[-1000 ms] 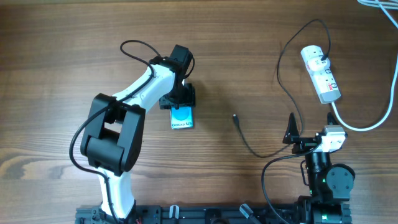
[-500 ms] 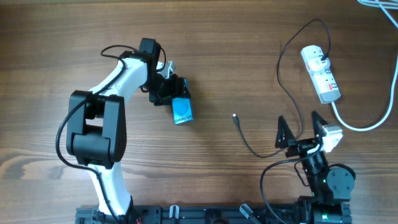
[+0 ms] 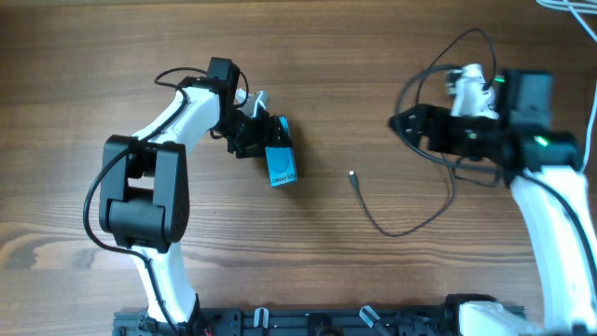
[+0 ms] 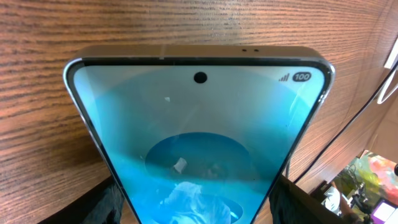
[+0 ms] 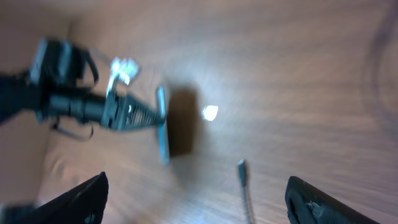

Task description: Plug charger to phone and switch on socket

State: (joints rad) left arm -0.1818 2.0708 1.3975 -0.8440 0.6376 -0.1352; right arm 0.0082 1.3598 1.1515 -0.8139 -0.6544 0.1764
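Right arm swung up from base; right tool (image 3: 399, 123) spread wide, empty, aimed toward phone in left tool. Left tool (image 3: 267, 140) clamps phone (image 3: 282, 168), lifted slightly. Phone handover likely next.

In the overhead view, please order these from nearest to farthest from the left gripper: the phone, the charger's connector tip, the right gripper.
1. phone, held in the left gripper itself.
2. connector tip, lying in the middle.
3. right gripper, on the right side.
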